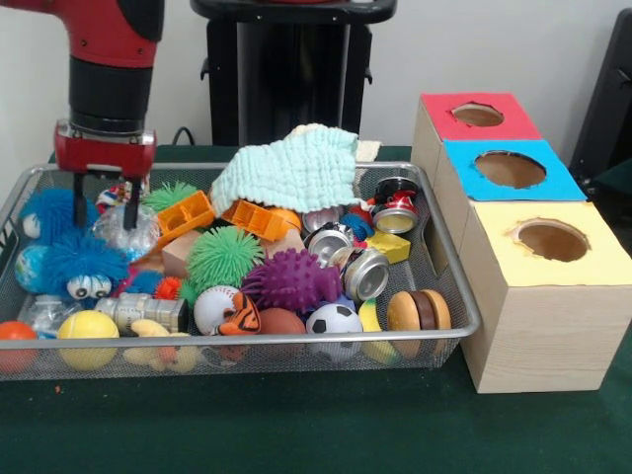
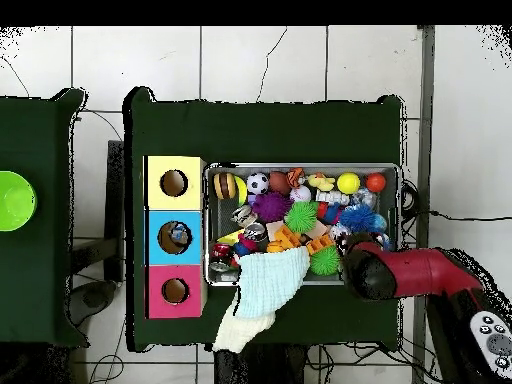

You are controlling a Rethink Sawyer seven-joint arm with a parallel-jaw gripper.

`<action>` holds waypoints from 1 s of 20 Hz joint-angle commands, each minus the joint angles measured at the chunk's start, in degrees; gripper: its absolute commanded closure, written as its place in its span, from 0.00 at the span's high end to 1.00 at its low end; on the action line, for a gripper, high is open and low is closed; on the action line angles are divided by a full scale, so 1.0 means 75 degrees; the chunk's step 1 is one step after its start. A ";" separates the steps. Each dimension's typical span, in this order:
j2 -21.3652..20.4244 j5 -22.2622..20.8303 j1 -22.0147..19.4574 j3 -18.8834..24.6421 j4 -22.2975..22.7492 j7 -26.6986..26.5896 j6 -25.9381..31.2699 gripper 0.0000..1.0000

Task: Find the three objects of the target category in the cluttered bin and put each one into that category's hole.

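The red and black gripper (image 1: 104, 209) hangs with its black fingers (image 1: 129, 212) spread apart, one tip at a clear crinkly plastic ball (image 1: 125, 232) and the other at a blue spiky ball at the far end of the silver wire-mesh bin (image 1: 449, 279). No lettering is readable on the dented metal cans (image 1: 363, 272) lying near the wooden box with red, blue and yellow holes (image 1: 533, 296).

Green bowl (image 2: 14, 200) on side table (image 2: 45, 140)

You could not see what lay under the cloth (image 1: 291, 168), which covered the bin's (image 1: 464, 296) far middle. In the overhead view the arm (image 2: 410, 272) hid the gripper and the toys beneath it. The item inside the blue hole (image 2: 178, 236) was too small to identify.
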 commanded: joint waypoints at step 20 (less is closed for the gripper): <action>0.0609 0.0519 -0.0545 0.1325 0.0510 -0.1352 0.1249 0.00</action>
